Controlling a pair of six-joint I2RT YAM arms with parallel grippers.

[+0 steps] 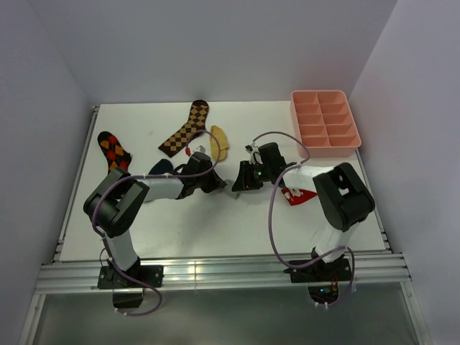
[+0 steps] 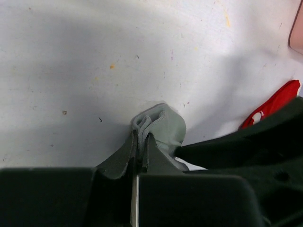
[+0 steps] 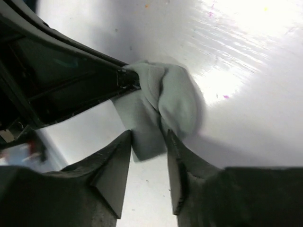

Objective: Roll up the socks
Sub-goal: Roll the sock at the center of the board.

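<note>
Two pincers meet near the middle of the table [image 1: 144,230], and the grey sock [image 2: 163,127] sits right between them. Your left pincer [image 2: 141,146] is clenched on that sock: its two fingers press together on a bunched fold of grey cloth, and the rest of the bundle bulges out just past the fingertips and off to their right side. Your right pincer [image 3: 147,139] is released, its jaws standing apart. In the right wrist view a flat flap of the sock lies on the table in the gap between those jaws, while the rounded, rolled part lies just beyond the tips, toward the left pincer's grip. You cannot tell from that view whether the right fingers brush the flap's edges. The mustard sock [image 1: 219,140] lies farther back on the table, just beside the toe end of a long brown checkered sock [image 1: 185,128]. The navy sock [image 1: 159,167] lies beside the left arm, partly hidden by it. An argyle sock [image 1: 113,149] rests near the left edge. A red sock [image 1: 298,194] with white trim lies under the right arm, and a pink tray [image 1: 325,122] stands at the back right corner.
</note>
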